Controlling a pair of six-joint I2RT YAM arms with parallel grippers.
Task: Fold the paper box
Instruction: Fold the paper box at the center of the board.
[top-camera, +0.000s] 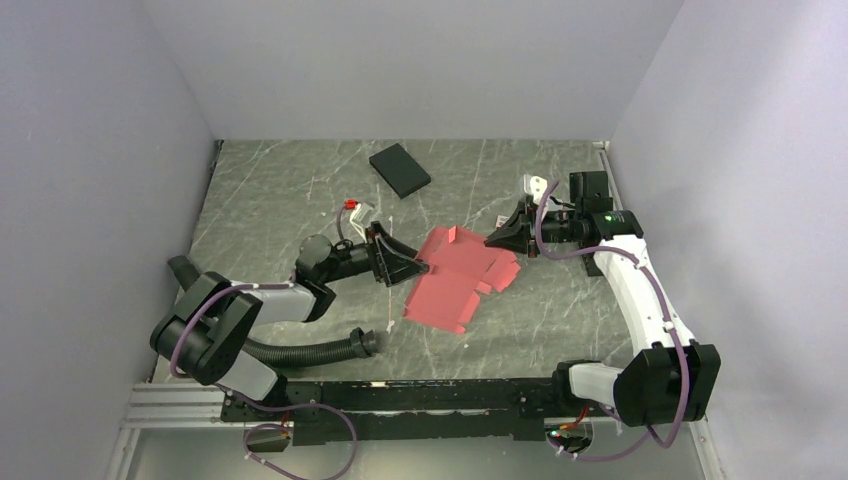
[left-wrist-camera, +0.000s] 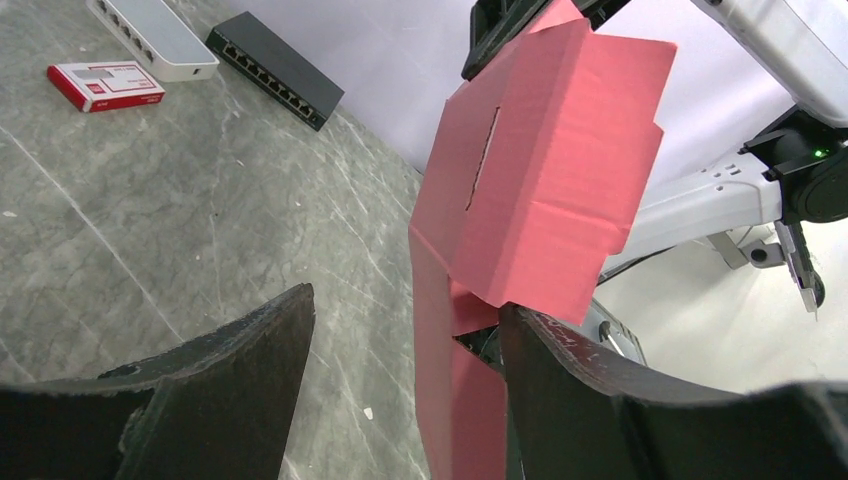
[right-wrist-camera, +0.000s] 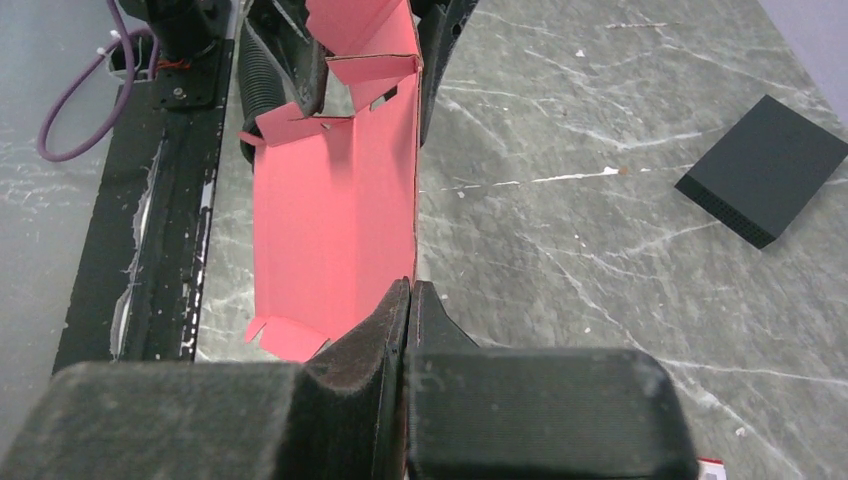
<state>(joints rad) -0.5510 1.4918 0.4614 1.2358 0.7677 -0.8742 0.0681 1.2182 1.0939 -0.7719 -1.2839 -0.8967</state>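
Marble table (top-camera: 280, 200): right hand (top-camera: 497, 238) pinching paper box (top-camera: 455, 275), left hand (top-camera: 402, 262) spread

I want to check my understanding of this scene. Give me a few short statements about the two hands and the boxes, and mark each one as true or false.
1. The right hand is shut on an edge of the paper box. True.
2. The left hand is shut tight. False: its fingers stand wide apart, with the sheet close to one of them.
3. The paper box is folded into a closed box. False: it is an open sheet with some flaps raised.
4. The black box lies on the table, apart from the paper box. True.
5. The red-and-white carton sits on the black box. False: it lies on the table.
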